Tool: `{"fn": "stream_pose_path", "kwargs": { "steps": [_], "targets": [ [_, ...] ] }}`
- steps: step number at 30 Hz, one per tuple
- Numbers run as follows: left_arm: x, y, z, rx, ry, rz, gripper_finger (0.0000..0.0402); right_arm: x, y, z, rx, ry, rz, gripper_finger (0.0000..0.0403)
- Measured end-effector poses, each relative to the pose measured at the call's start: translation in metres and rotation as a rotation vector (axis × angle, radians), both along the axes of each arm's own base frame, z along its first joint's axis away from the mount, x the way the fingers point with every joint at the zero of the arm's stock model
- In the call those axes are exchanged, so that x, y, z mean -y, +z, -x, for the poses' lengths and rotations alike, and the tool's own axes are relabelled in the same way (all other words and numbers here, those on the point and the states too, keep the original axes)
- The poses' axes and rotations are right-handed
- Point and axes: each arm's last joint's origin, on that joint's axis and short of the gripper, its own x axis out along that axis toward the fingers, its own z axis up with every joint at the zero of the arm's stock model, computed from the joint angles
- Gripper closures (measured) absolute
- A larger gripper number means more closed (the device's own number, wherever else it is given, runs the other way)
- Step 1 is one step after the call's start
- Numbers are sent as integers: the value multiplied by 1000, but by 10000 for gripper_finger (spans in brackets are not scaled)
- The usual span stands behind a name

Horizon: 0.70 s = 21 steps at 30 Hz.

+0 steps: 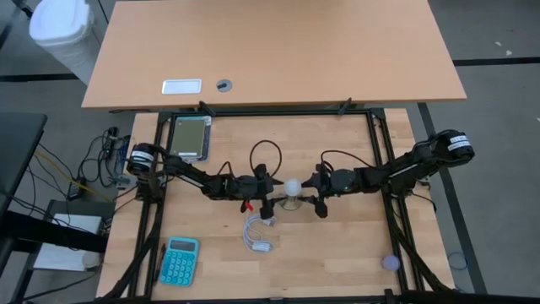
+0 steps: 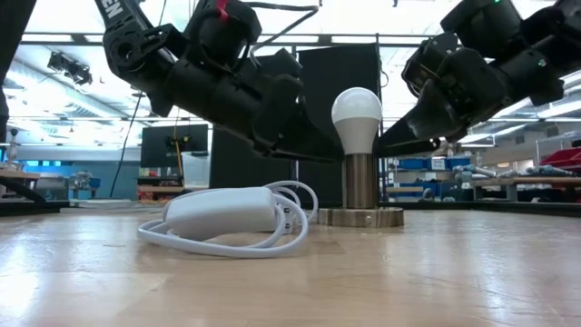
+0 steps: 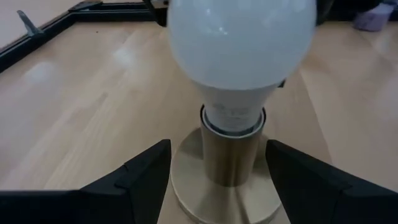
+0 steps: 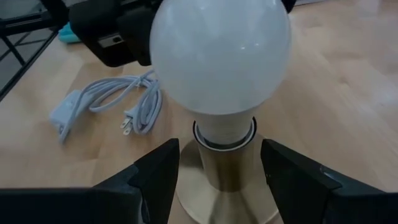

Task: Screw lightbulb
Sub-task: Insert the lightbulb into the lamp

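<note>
White cord (image 2: pixel 231 222) first: it's coiled loosely on the wooden table (image 1: pixel 337 253) with its inline switch box lying on top, near the left gripper (image 1: pixel 268 187) on the side toward the table's front edge, not touching the lamp base. A teal calculator (image 1: pixel 179 260) sits well off at the front left corner, and a small purple thing (image 1: pixel 391 263) lies out near the front right; neither comes anywhere close to the fingers. Nothing blocks the gap between either pair of fingers and the bulb, so the only real crowding is the two arms themselves, coming in from opposite sides and nearly meeting.

The lightbulb (image 3: pixel 241 43) stands upright in a brushed metal socket (image 4: pixel 224 168) on a round flat base, right between the two grippers. Frosted white globe, smooth, tapering down to a narrower white neck that disappears into the socket's collar.

Left gripper's fingers (image 3: pixel 134 180) are spread apart, one on each side of the socket stem, not touching it as far as I can see. The right gripper (image 4: pixel 221 186) looks the same: its fingers (image 4: pixel 149 180) are apart, straddling the stem just below the bulb's neck, with visible gaps on both sides.
</note>
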Motion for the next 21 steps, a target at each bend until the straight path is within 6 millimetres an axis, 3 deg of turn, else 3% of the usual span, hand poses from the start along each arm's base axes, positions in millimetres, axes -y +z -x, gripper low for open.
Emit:
{"fn": "stream_pose_path", "kwargs": {
  "steps": [9,21],
  "targets": [
    [-1,8,-2,89,32,17,133,1,5,-2,54,9,14,173],
    [-2,7,-2,82,77,-3,133,-8,5,-1,61,34,-24,173]
  ]
}}
